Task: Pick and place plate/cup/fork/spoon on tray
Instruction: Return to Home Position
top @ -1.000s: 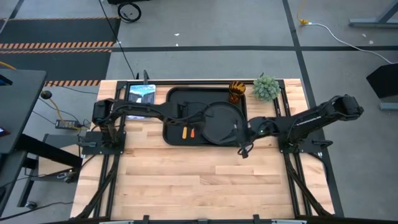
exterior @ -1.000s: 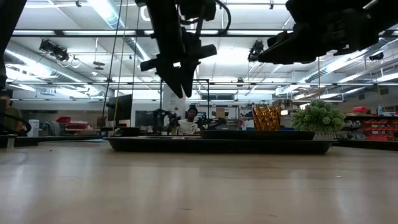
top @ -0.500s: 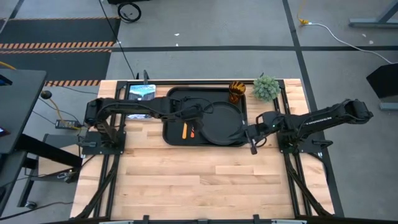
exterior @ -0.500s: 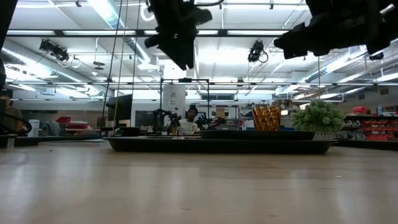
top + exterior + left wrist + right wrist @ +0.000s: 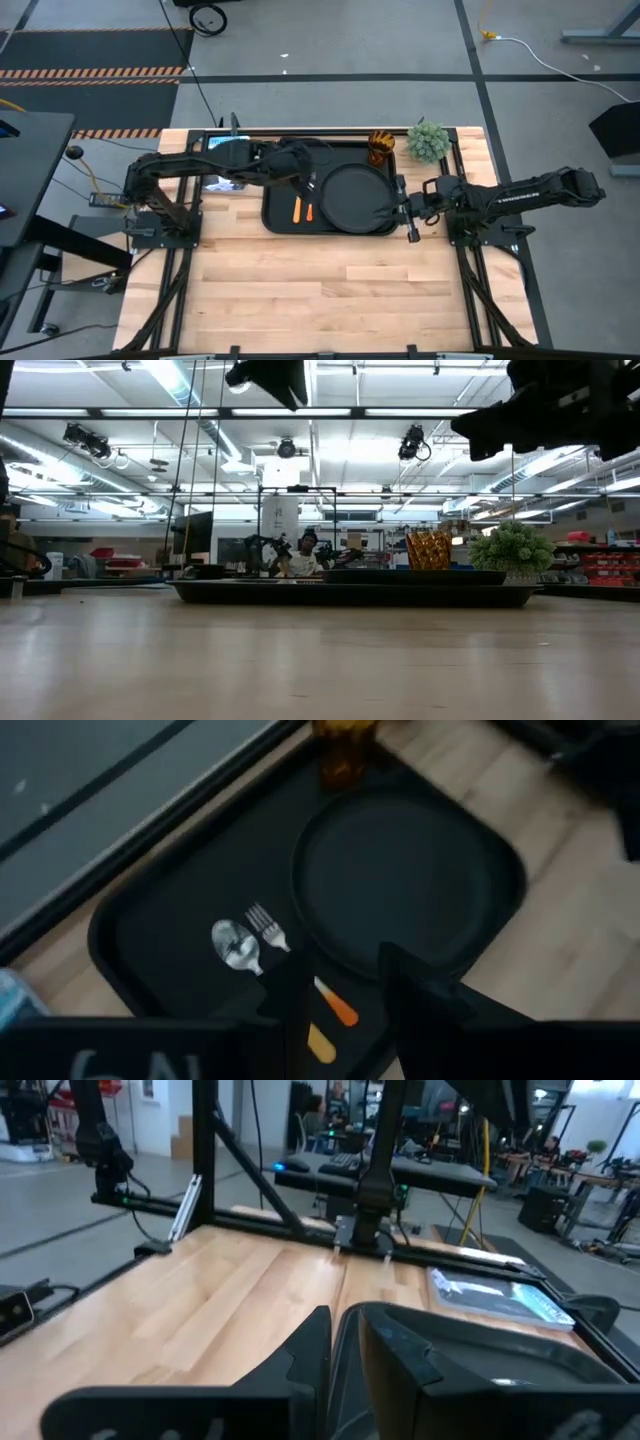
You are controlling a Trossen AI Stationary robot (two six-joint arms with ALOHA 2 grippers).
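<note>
The black tray [image 5: 280, 160] lies at the table's far middle. The round black plate [image 5: 352, 196] lies flat in its right half. The spoon [image 5: 297, 211] and the fork [image 5: 309, 212] lie side by side on the tray's floor left of the plate, also in the left wrist view (spoon [image 5: 234, 944], fork [image 5: 266, 928]). The amber cup [image 5: 381, 147] stands upright at the tray's far right corner; whether inside the rim, I cannot tell. My left gripper [image 5: 345, 985] is open and empty, high above the tray's left part. My right gripper [image 5: 342, 1325] is slightly open and empty, just right of the tray.
A green potted plant [image 5: 428, 142] stands right of the cup at the far edge. A flat bluish packet [image 5: 228, 150] lies left of the tray, also in the right wrist view [image 5: 500, 1295]. Bare wood fills the table's near half [image 5: 330, 290].
My left gripper has risen above the tray's left part, leaving the top of the low view. My right gripper has drawn back from the plate's near right rim toward the table's right edge. The plate, fork and spoon stay put.
</note>
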